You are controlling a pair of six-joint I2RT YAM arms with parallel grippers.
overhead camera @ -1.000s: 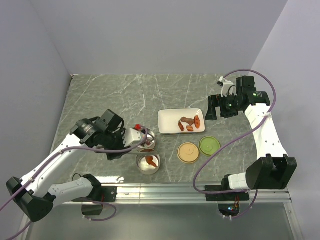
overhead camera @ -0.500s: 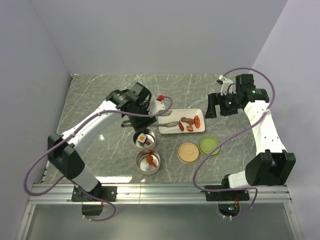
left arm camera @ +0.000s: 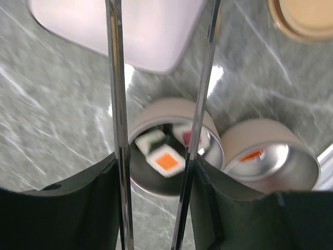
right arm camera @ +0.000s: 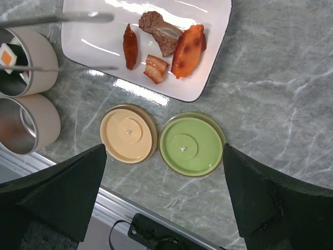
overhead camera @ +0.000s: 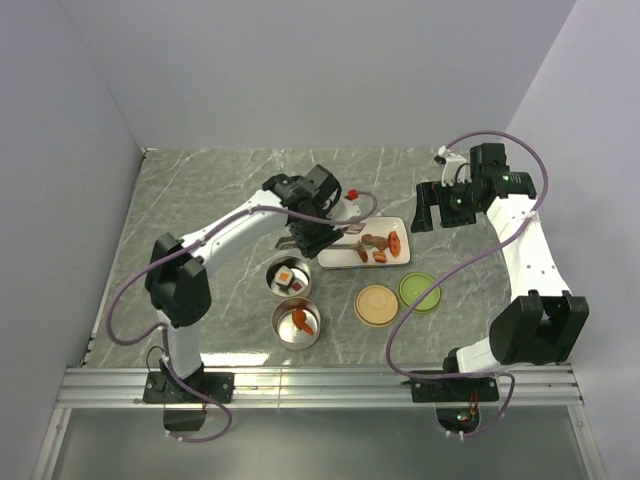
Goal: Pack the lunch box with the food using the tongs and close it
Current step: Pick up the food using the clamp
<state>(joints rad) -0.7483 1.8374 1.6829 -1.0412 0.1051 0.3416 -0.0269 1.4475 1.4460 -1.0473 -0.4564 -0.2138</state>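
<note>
My left gripper (overhead camera: 322,212) is shut on the silver tongs (overhead camera: 350,230), whose two arms (left arm camera: 117,104) run between its fingers (left arm camera: 78,203). The tongs' tips (right arm camera: 112,17) are spread over the left part of the white plate (right arm camera: 93,36), with nothing between them. Brown and orange-red food pieces (right arm camera: 166,39) lie on the plate's right half. The lunch box is two round metal tins: one (overhead camera: 275,272) holds white sushi-like blocks (left arm camera: 166,160), the other (overhead camera: 281,330) orange chunks. My right gripper (right arm camera: 164,151) hangs open high above the lids.
A tan lid (right arm camera: 129,133) and a green lid (right arm camera: 190,145) lie side by side on the marble table, right of the tins and in front of the plate. A metal rail (overhead camera: 330,380) runs along the near edge. Walls stand close on three sides.
The left arm has swung from beside the tins back and to the right, carrying the tongs to the plate. The right arm has barely moved.
</note>
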